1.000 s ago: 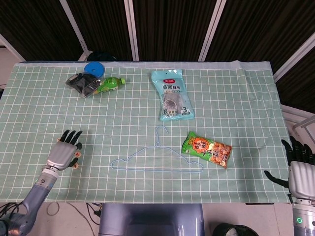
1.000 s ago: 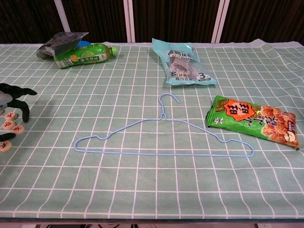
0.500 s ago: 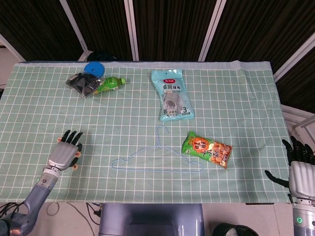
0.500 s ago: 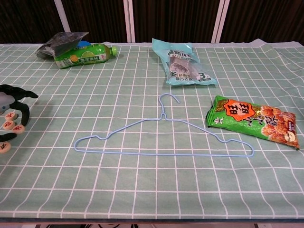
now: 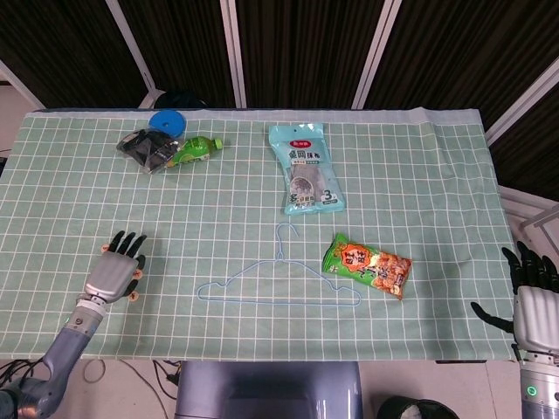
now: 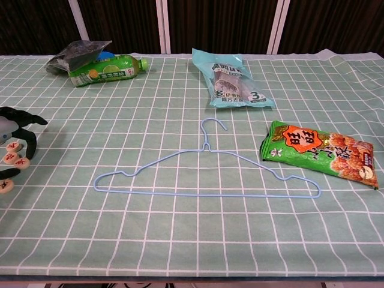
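Left hand (image 5: 113,271): fingers spread, hovering over the wooden discs (image 6: 13,159), apparently grasping nothing.
Discs: directly under its fingertips.
Right hand (image 5: 534,301): released, off the table's edge, far from them.

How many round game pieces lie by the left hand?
4 show in the chest view, all at the left table edge under the left hand: one beneath the fingers, two just nearer, one nearest the camera. The hand may hide more.

Matt checked cloth (image 6: 180,84); glossy plastic snack bag (image 6: 321,153); thin coated wire hanger (image 6: 204,174); wooden discs (image 6: 13,161).
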Motion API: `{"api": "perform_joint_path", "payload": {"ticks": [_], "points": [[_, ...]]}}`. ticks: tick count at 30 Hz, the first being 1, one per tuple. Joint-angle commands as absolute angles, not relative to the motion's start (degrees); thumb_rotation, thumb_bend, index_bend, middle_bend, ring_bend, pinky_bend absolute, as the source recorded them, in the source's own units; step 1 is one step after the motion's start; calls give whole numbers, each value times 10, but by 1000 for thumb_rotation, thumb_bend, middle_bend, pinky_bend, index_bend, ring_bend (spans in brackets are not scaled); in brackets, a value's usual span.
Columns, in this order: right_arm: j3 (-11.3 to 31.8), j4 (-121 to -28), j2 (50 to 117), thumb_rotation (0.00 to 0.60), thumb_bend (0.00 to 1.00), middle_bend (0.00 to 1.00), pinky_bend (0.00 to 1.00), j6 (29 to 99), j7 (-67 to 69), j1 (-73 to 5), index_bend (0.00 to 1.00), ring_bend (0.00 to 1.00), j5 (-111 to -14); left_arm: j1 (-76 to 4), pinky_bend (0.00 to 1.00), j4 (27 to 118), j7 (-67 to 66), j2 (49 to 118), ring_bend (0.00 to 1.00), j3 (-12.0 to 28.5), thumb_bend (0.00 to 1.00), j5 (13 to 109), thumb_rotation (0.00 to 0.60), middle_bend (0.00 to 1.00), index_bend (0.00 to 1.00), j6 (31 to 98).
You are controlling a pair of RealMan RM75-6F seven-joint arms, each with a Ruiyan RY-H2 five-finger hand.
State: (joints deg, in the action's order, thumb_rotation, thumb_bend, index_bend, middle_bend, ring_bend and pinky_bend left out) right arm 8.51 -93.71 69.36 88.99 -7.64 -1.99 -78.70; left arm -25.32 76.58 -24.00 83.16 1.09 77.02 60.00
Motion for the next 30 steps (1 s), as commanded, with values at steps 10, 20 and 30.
{"api": "perform_joint_path", "payload": {"ticks": [10, 20, 30], "points": [[85, -937, 693, 600, 205, 25, 0, 890, -76, -20, 104, 55, -788, -237, 20, 826, -229, 790, 0, -3, 322, 793, 600, 76, 504, 635], [84, -937, 693, 600, 205, 25, 0, 889, -76, -20, 104, 55, -789, -206, 20, 842, -209, 759, 0, -37, 322, 826, 600, 79, 504, 668], [84, -938, 693, 600, 205, 25, 0, 890, -79, -20, 104, 56, -788, -201, 20, 825, -202, 764, 0, -47, 323, 840, 600, 79, 500, 668]]}}
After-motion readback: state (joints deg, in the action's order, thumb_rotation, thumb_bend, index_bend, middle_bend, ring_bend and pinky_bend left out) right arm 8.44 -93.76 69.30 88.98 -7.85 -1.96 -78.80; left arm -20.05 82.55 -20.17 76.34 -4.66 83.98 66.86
